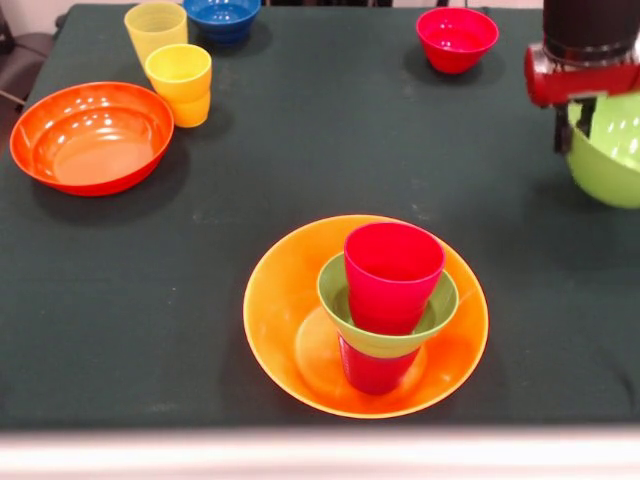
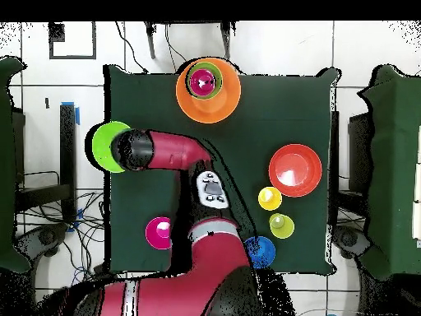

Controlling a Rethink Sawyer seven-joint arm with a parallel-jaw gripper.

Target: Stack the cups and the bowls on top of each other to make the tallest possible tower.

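The tower stands near the table's front edge: a large yellow-orange bowl [image 1: 290, 330] [image 2: 226, 103] holds an upright cup [image 1: 375, 372] that looks reddish, then a small green bowl [image 1: 335, 290], then a red-pink cup [image 1: 393, 268] [image 2: 201, 81] on top. My gripper [image 1: 575, 135] is at the far right, its fingers straddling the rim of the large green bowl [image 1: 612, 160] [image 2: 103, 141], which hangs tilted by the table's edge. In the overhead view the wrist hides the gripper.
A wide orange-red bowl [image 1: 92, 135] [image 2: 295, 169] sits at the left. Behind it stand a yellow-orange cup [image 1: 180, 82] [image 2: 270, 198] and a pale yellow cup [image 1: 155, 28] [image 2: 281, 225]. A small blue bowl [image 1: 222, 15] and a small red-pink bowl [image 1: 457, 38] [image 2: 159, 233] sit at the back.
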